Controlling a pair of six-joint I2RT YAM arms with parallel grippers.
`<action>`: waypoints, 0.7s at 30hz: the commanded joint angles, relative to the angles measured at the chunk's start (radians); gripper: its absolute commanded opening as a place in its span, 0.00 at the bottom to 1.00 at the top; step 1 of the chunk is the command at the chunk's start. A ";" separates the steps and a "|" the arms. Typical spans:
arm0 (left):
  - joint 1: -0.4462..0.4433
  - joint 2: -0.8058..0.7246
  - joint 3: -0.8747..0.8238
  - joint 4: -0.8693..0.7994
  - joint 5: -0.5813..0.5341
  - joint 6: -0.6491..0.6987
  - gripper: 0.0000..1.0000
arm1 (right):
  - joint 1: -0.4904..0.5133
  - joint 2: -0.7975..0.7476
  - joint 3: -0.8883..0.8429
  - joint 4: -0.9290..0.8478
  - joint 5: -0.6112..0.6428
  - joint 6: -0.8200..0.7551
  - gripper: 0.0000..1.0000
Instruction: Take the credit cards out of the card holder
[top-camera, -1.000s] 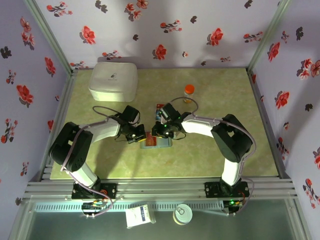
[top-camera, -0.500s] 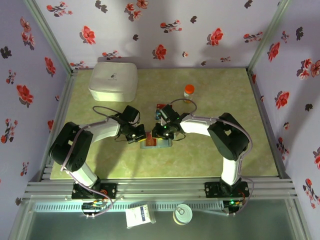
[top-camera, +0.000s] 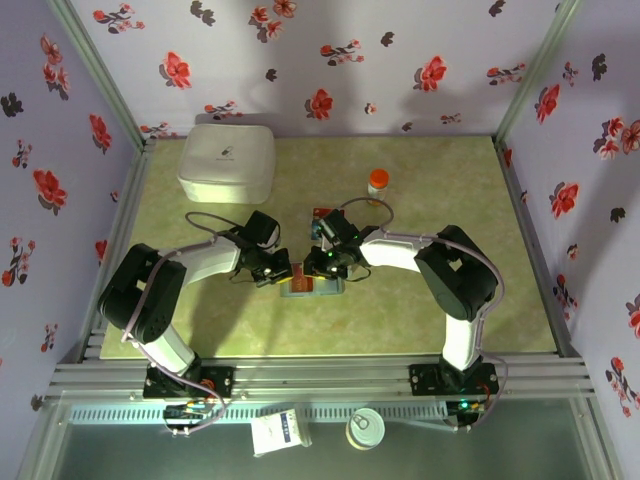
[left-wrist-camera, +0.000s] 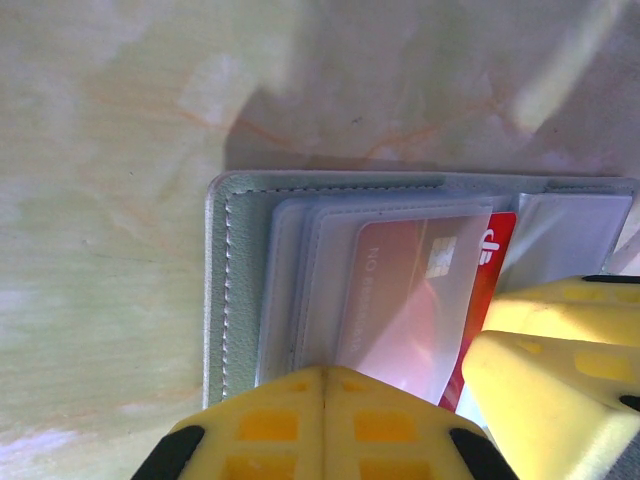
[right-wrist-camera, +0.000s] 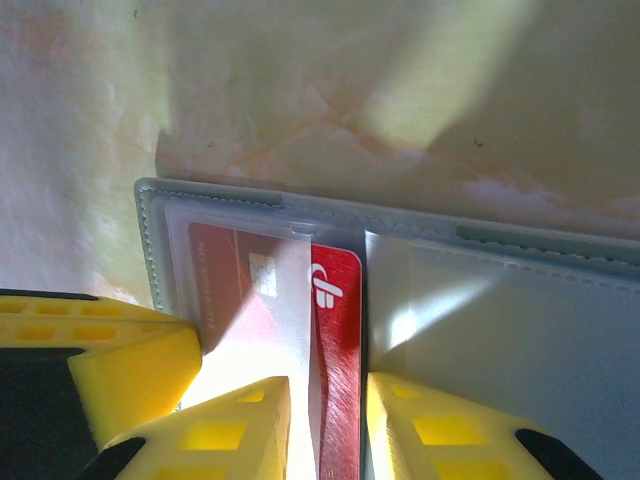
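The red card (right-wrist-camera: 335, 330) lies flat in the open card holder (left-wrist-camera: 217, 300), most of it under a clear sleeve (left-wrist-camera: 400, 290) and one long strip with a white logo bare beside the holder's centre fold. In the right wrist view this bare strip runs down the middle of the frame to the bottom edge. There the right gripper (right-wrist-camera: 328, 410) stands over it with its yellow fingers a narrow gap apart, one on each side of the strip. Nothing is lifted between them, and whether the tips touch the card cannot be told. The left gripper (left-wrist-camera: 322, 385) comes in at the bottom centre of the left wrist view. Its two fingers are pressed tight together with nothing between them, over the near edge of the sleeve and of the holder's left panel. In the top view the holder sits at the centre of the green table (top-camera: 450, 180), just below where the two grippers meet. A large white box (top-camera: 227, 160) stands well apart at the upper left. An orange-capped bottle (top-camera: 378, 183) stands above the right arm, near the middle of the frame.
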 joint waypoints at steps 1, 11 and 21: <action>-0.005 0.030 0.001 -0.042 -0.020 0.007 0.01 | 0.007 0.015 0.004 -0.042 0.023 -0.018 0.27; -0.005 0.036 0.011 -0.046 -0.018 0.010 0.01 | -0.004 -0.028 -0.061 0.129 -0.063 0.057 0.26; -0.006 0.035 0.013 -0.051 -0.018 0.012 0.01 | -0.027 -0.074 -0.125 0.244 -0.108 0.110 0.23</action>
